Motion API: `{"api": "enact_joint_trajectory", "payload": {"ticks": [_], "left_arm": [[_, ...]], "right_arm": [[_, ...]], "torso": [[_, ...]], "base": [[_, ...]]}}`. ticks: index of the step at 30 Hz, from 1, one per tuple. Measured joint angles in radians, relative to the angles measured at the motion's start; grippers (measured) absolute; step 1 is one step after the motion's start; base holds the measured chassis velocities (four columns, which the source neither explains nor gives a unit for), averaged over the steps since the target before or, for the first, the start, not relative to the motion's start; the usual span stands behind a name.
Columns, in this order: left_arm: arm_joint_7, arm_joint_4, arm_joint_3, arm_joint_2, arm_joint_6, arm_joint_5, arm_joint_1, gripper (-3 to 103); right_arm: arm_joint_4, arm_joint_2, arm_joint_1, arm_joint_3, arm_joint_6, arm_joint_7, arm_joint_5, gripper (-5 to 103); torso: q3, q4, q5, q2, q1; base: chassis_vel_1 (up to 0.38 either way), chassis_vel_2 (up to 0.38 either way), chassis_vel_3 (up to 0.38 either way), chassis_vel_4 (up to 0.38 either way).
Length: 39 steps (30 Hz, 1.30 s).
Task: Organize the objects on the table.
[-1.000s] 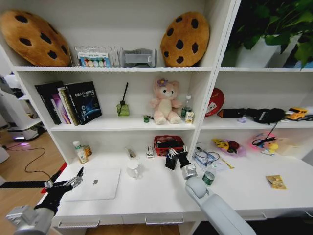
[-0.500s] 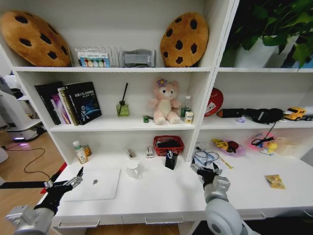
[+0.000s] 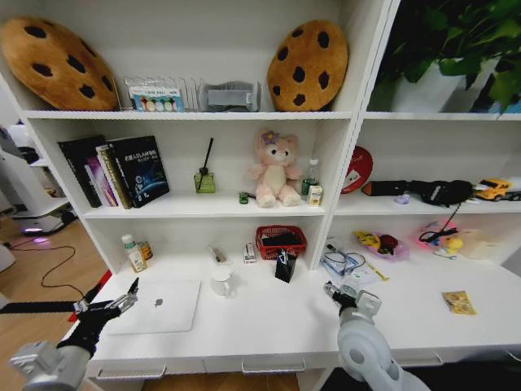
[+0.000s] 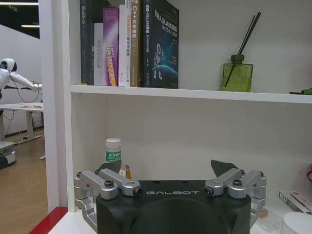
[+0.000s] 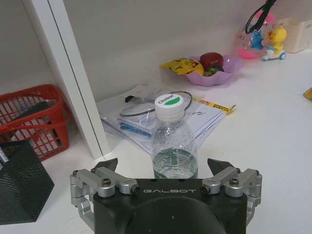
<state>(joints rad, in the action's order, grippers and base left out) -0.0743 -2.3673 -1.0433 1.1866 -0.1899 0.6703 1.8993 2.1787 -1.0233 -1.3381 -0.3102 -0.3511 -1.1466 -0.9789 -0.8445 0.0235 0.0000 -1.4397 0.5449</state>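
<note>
- Right gripper sat low over the white table, right of centre, fingers spread apart with nothing clamped.
- Clear water bottle with a white cap stood upright between the open fingers in the right wrist view; contact with the pads could not be told.
- Just behind the bottle lay a stack of papers in plastic sleeves with a cable on top.
- Black mesh pen holder stood upright in front of the red basket, pens sticking out of it.
- Left gripper hung at the table's left front corner, fingers apart and empty, just left of the silver laptop.
- Laptop lay closed and flat on the left part of the table; a white mug stood just right of it.
- Small green toy car sat on the shelf above, beside the pink plush toy.
- Purple bowl with snacks rested further back on the right side of the table.
</note>
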Motion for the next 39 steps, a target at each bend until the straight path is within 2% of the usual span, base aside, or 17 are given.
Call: {"api": "enact_joint_trajectory", "payload": {"ticks": [13,18,19,20,21,23,25,26,28,29,31,32,34,35,37,38,39], "left_arm": [[0.000,0.000,0.000,0.000,0.000,0.000,0.000,100],[0.000,0.000,0.000,0.000,0.000,0.000,0.000,100],[0.000,0.000,0.000,0.000,0.000,0.000,0.000,100],[0.000,0.000,0.000,0.000,0.000,0.000,0.000,100],[0.000,0.000,0.000,0.000,0.000,0.000,0.000,100],[0.000,0.000,0.000,0.000,0.000,0.000,0.000,100],[0.000,0.000,0.000,0.000,0.000,0.000,0.000,100],[0.000,0.000,0.000,0.000,0.000,0.000,0.000,100],[0.000,0.000,0.000,0.000,0.000,0.000,0.000,100],[0.000,0.000,0.000,0.000,0.000,0.000,0.000,100],[0.000,0.000,0.000,0.000,0.000,0.000,0.000,100],[0.000,0.000,0.000,0.000,0.000,0.000,0.000,100],[0.000,0.000,0.000,0.000,0.000,0.000,0.000,100],[0.000,0.000,0.000,0.000,0.000,0.000,0.000,100],[0.000,0.000,0.000,0.000,0.000,0.000,0.000,100],[0.000,0.000,0.000,0.000,0.000,0.000,0.000,100],[0.000,0.000,0.000,0.000,0.000,0.000,0.000,100]], "right_arm": [[-0.214,-0.011,0.057,0.002,0.070,0.122,0.106,102],[-0.239,-0.013,0.050,0.006,0.097,0.149,0.142,88],[-0.239,-0.014,0.045,0.007,0.100,0.151,0.149,83],[-0.236,-0.014,0.038,0.008,0.102,0.152,0.154,72],[-0.236,-0.014,0.038,0.008,0.102,0.152,0.154,72],[-0.209,-0.013,0.021,0.009,0.102,0.148,0.156,61],[-0.193,-0.011,0.012,0.009,0.101,0.145,0.155,61],[-0.172,-0.007,0.001,0.006,0.098,0.147,0.157,50],[-0.157,-0.001,-0.010,-0.006,0.095,0.171,0.175,45],[-0.146,0.005,-0.020,-0.020,0.095,0.208,0.199,45],[-0.096,0.025,-0.054,-0.075,0.106,0.390,0.282,37],[-0.096,0.025,-0.054,-0.075,0.106,0.390,0.282,37],[0.009,0.057,-0.083,-0.142,0.081,0.607,0.340,30],[0.009,0.057,-0.083,-0.142,0.081,0.607,0.340,30],[0.108,0.081,-0.098,-0.187,-0.002,0.736,0.303,25],[0.144,0.087,-0.106,-0.205,-0.043,0.779,0.280,25],[0.144,0.087,-0.106,-0.205,-0.043,0.779,0.280,25]], "torso": [[0.000,-0.0001,0.0000,0.000,0.000],[0.000,-0.0001,0.0000,0.000,0.000],[0.000,0.0000,0.0000,0.000,0.000],[0.000,-0.0001,0.0000,0.000,0.000],[0.000,-0.0001,0.0000,0.000,0.000],[0.000,-0.0001,0.0001,0.000,0.000],[0.000,0.0000,0.0001,0.000,0.000],[0.000,-0.0001,0.0000,0.000,0.000],[0.000,-0.0001,0.0002,0.000,0.000],[0.000,-0.0001,0.0002,0.000,0.000],[0.000,0.0002,0.0002,0.000,0.000],[0.000,0.0002,0.0002,0.000,0.000],[0.000,0.0000,-0.0001,0.000,0.000],[0.000,0.0000,-0.0001,0.000,0.000],[0.000,-0.0004,-0.0002,0.000,0.000],[0.000,-0.0003,-0.0003,0.000,0.000],[0.000,-0.0003,-0.0003,0.000,0.000]], "base": [[0.000,0.000,0.000,0.000],[0.000,0.000,0.000,0.000],[0.000,0.000,0.000,0.000],[0.000,0.000,0.000,0.000],[0.000,0.000,0.000,0.000],[0.000,0.000,0.000,0.000],[0.000,0.000,0.000,0.000],[0.000,0.000,0.000,0.000],[0.000,0.000,0.000,0.000],[0.000,0.000,0.000,0.000],[0.000,0.000,0.000,0.000],[0.000,0.000,0.000,0.000],[0.000,0.000,0.000,0.000],[0.000,0.000,0.000,0.000],[0.000,0.000,0.000,0.000],[0.000,0.000,0.000,0.000],[0.000,0.000,0.000,0.000]]}}
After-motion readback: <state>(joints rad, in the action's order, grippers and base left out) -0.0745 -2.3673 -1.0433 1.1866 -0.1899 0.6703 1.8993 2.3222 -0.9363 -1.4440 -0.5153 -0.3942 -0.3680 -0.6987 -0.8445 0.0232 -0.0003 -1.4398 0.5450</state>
